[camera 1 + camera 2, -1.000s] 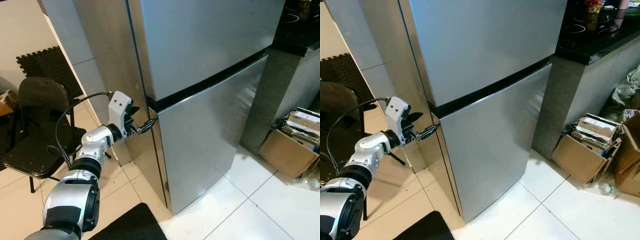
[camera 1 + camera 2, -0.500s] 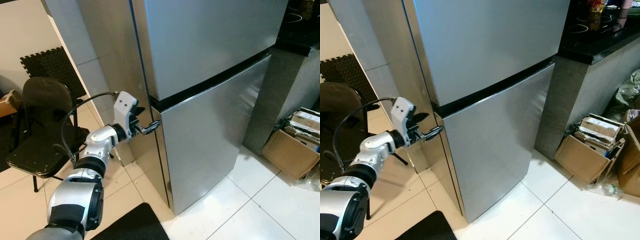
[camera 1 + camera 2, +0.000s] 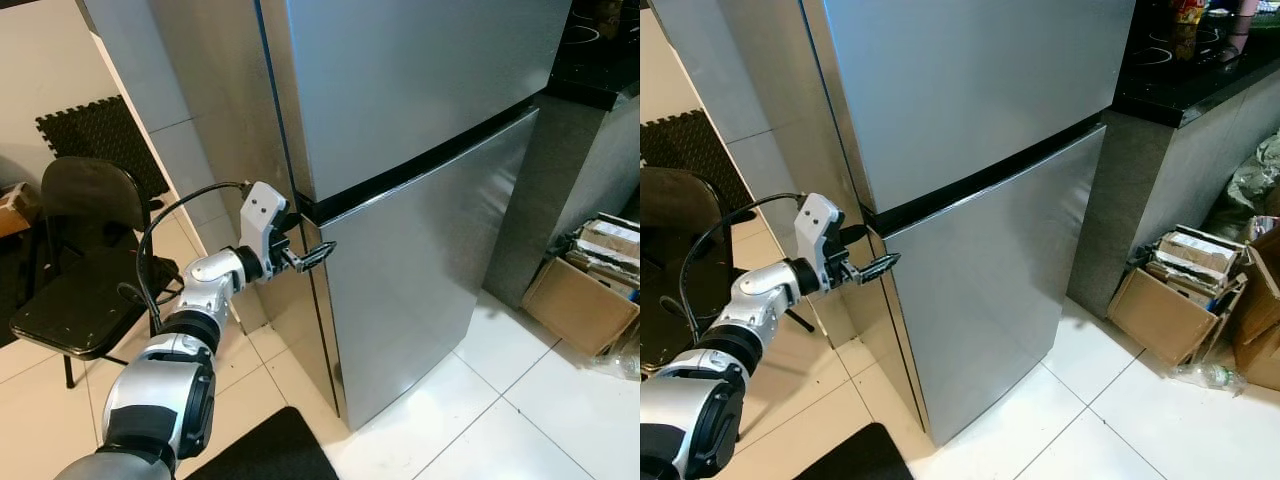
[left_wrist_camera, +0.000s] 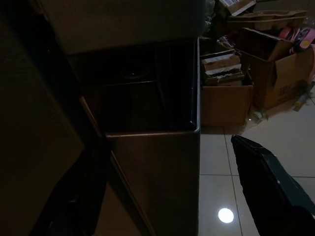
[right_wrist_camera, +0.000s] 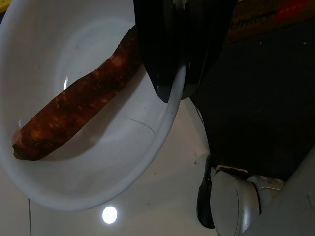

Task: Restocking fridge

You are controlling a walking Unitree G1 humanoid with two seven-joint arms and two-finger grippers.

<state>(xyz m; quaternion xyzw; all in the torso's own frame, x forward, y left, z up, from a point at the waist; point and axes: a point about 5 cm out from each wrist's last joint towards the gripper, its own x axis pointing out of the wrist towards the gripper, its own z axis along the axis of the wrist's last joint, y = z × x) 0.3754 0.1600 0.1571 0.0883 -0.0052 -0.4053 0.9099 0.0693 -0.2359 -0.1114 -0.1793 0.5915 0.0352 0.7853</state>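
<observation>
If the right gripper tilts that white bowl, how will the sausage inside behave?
The sausage looks stiff and tapered, lying loose on the smooth bowl wall, so it would probably slide or roll toward the low side. The right gripper pinches only the rim, so the bowl may well pivot under the shifting weight.

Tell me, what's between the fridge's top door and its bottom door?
A thin black gap runs between the fridge's top door and bottom door, seen in both eye views. The left gripper reaches toward its left end.

A home kitchen: a tall steel fridge (image 3: pixel 420 180) on white floor tiles (image 3: pixel 520 420), a dark counter (image 3: pixel 1200 70), cardboard boxes (image 3: pixel 1170 290) and a chair (image 3: pixel 75 260).
</observation>
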